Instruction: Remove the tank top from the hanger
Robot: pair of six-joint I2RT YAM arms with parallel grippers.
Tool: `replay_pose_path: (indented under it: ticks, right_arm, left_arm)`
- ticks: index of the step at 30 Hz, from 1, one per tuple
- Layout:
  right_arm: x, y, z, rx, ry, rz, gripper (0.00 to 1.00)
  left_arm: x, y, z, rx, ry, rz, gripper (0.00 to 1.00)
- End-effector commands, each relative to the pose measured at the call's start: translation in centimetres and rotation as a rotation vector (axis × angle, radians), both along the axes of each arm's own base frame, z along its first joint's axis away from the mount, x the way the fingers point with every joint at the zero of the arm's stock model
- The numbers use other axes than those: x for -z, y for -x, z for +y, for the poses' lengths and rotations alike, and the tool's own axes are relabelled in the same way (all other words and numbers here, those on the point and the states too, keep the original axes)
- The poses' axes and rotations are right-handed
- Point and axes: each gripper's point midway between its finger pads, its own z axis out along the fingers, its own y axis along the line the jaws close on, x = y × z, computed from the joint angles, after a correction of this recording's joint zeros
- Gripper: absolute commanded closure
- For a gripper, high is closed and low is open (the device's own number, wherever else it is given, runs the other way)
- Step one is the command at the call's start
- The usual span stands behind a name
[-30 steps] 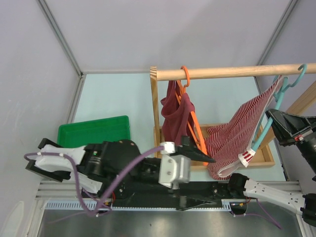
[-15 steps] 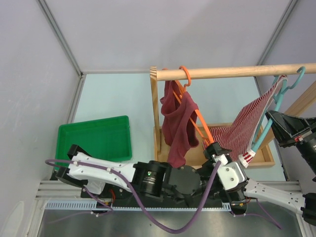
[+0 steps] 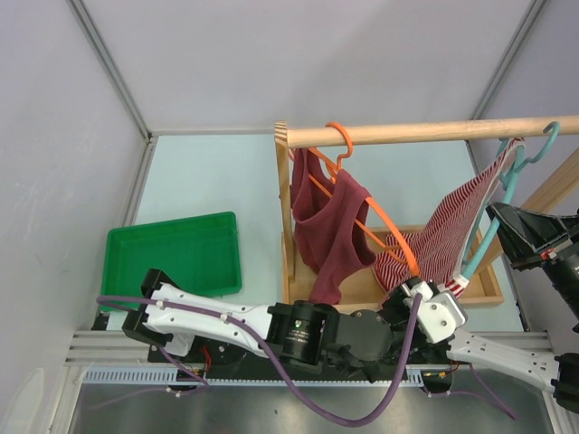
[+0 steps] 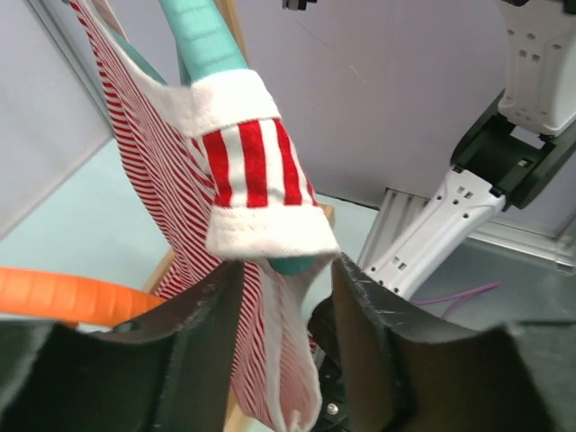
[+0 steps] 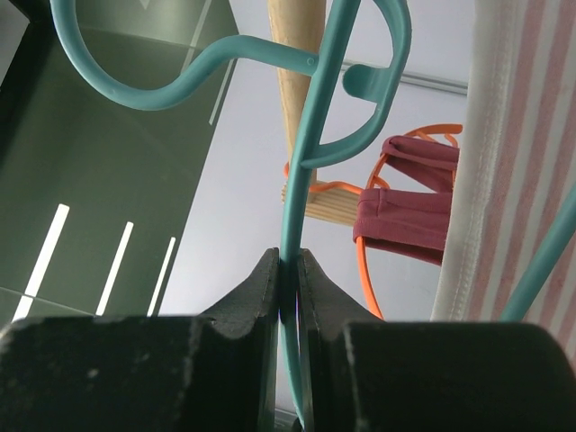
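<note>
The striped tank top [image 3: 448, 235] is on the teal hanger [image 4: 202, 36], which hooks over the wooden rail [image 3: 425, 134] toward its 3 o'clock end, and the cloth sags from there toward 7 o'clock into the rack's wooden base tray [image 3: 484, 294]. The right hand [image 5: 290, 261] reaches in from 3 o'clock, its fingers pressed together on the thin shaft of the teal hanger just below the hook. The left arm stretches across the near edge of the desk [image 3: 217, 181] toward 3 o'clock, and the left hand [image 4: 283, 270] sits at the low tip of the hanger – its fingers stand apart on either side of the white-edged strap and the hanger's end, with a gap showing beside the hanging cloth. A maroon tank top [image 3: 330, 235] hangs on an orange hanger [image 4: 63, 295] near the rail's 9 o'clock end; the lower arm of that hanger swings out toward the striped cloth, just beside the left hand. A green tray [image 3: 172, 253] lies on the desk at 8 o'clock, well apart from the rack
</note>
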Motion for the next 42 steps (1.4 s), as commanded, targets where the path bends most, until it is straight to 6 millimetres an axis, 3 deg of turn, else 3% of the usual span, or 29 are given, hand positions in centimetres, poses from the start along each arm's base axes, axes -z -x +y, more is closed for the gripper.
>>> replay_pose_path:
  ticks: [1, 5, 6, 8, 12, 15, 19, 21, 27, 31, 33, 42]
  right_arm:
    - [-1.9, 0.6, -0.8, -0.019, -0.097, -0.025, 1.00]
    - [-2.0, 0.6, -0.6, -0.029, -0.101, -0.025, 1.00]
    - [-2.0, 0.6, -0.6, -0.030, -0.102, -0.025, 1.00]
    - [-1.8, 0.7, -0.5, -0.034, -0.100, -0.025, 1.00]
    - [-1.3, 0.7, -0.9, -0.029, -0.108, -0.011, 1.00]
    - [-0.7, 0.6, -1.3, -0.012, -0.112, -0.003, 1.00]
    - [-0.1, 0.2, -1.6, 0.013, -0.107, 0.007, 1.00]
    - [0.2, 0.1, -1.4, 0.017, -0.094, 0.013, 1.00]
    - [0.4, 0.5, -0.9, -0.020, -0.094, 0.008, 1.00]
    - [0.0, 2.1, 0.0, -0.114, -0.063, -0.034, 1.00]
    - [0.1, 3.1, 0.5, -0.174, -0.045, -0.045, 1.00]
    - [3.2, 7.6, 0.6, -0.383, 0.050, -0.076, 1.00]
  left_arm:
    - [-3.5, -0.8, 0.5, -0.033, 0.091, 0.020, 0.64]
    - [-3.6, -0.8, 0.6, -0.030, 0.089, 0.021, 0.83]
    - [-3.8, -0.8, 0.7, -0.028, 0.091, 0.023, 0.94]
    - [-3.7, -0.6, 0.8, -0.016, 0.086, 0.031, 1.00]
    - [-3.2, 1.2, 1.0, 0.085, 0.065, 0.054, 1.00]
    - [-2.7, 3.8, 1.5, 0.229, 0.053, 0.069, 1.00]
    - [-1.7, 7.1, 2.8, 0.356, 0.038, 0.072, 1.00]
    - [-2.3, 7.6, 3.9, 0.370, 0.059, 0.069, 1.00]
    - [-1.2, 6.9, 5.4, 0.345, 0.085, 0.108, 1.00]
    - [0.6, 6.4, 5.8, 0.318, 0.069, 0.118, 1.00]
    - [0.5, 6.1, 6.0, 0.304, 0.079, 0.119, 1.00]
    - [0.4, 5.6, 6.6, 0.294, 0.084, 0.112, 1.00]
